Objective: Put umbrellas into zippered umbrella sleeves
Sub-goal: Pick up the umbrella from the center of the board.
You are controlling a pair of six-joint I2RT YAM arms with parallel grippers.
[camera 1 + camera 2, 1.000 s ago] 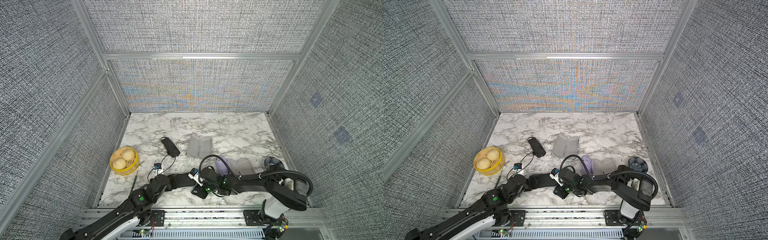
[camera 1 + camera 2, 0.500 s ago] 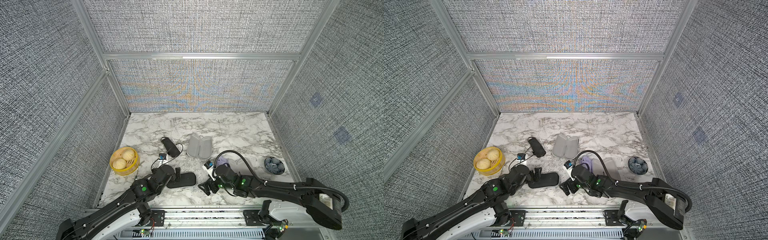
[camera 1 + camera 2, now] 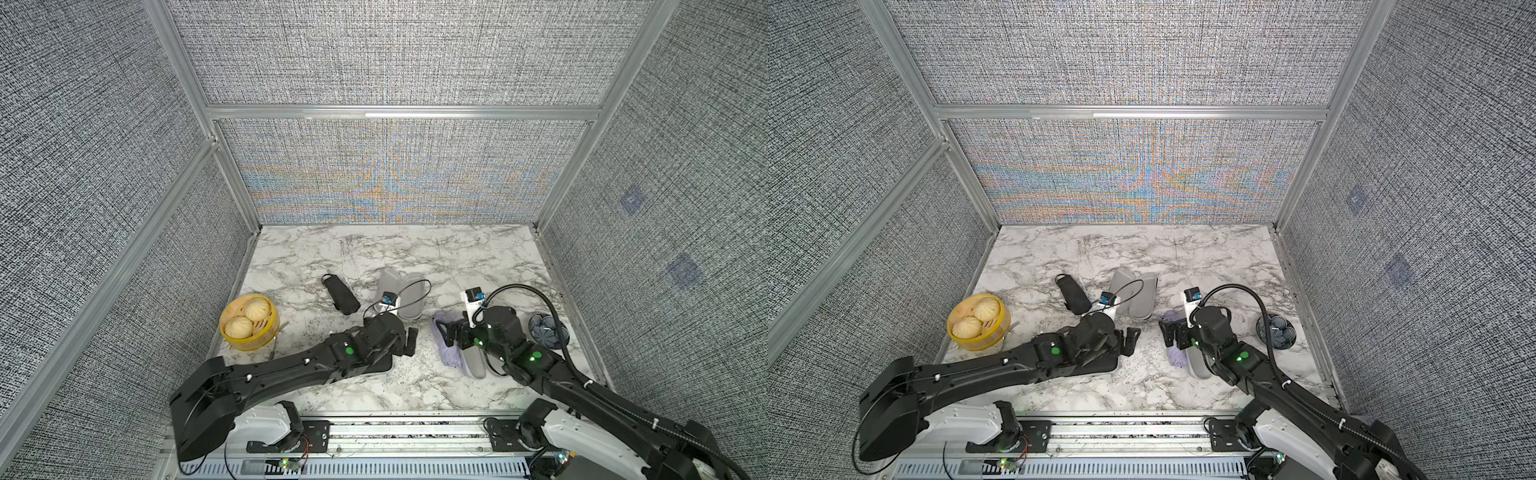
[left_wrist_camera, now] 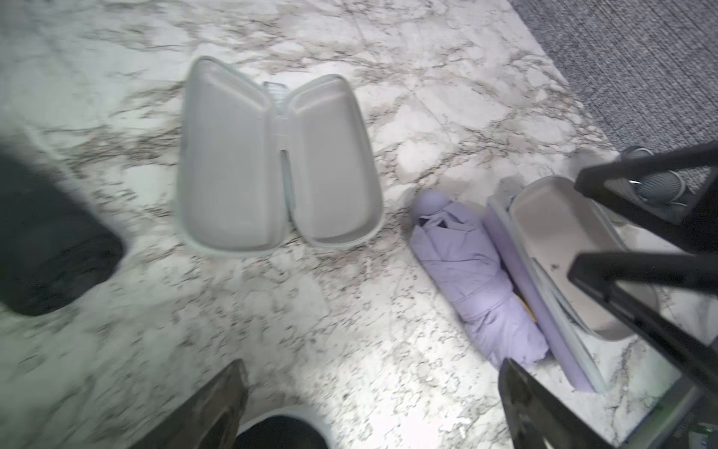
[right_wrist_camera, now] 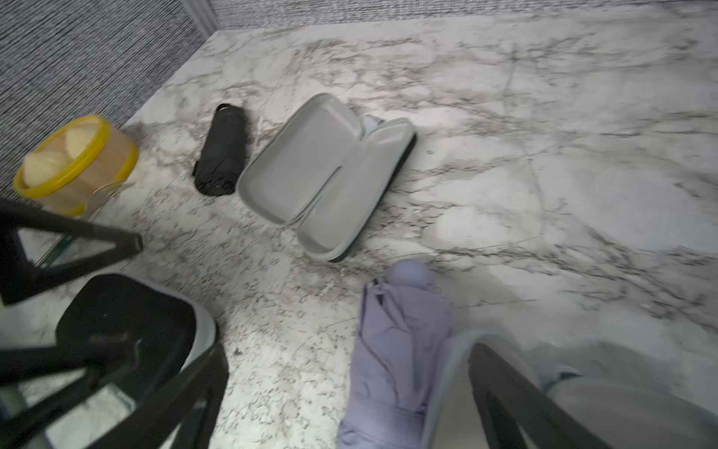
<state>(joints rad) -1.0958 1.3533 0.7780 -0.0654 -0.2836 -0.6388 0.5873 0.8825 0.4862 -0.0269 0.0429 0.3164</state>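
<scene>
A black umbrella lies mid-table beside an open zippered sleeve showing grey lining. A lavender umbrella rests against an open lavender sleeve. A black sleeve, folded over with a pale rim showing, lies under my left arm. My left gripper hangs open and empty over its end. My right gripper is open above the lavender umbrella.
A yellow basket of buns stands at the left edge. A dark round bowl sits by the right wall. Walls close in the table's left, back and right sides.
My right gripper has opened and swung right, away from the black sleeve to above the lavender umbrella. My left gripper has moved forward and right to the end of the black sleeve, still open.
</scene>
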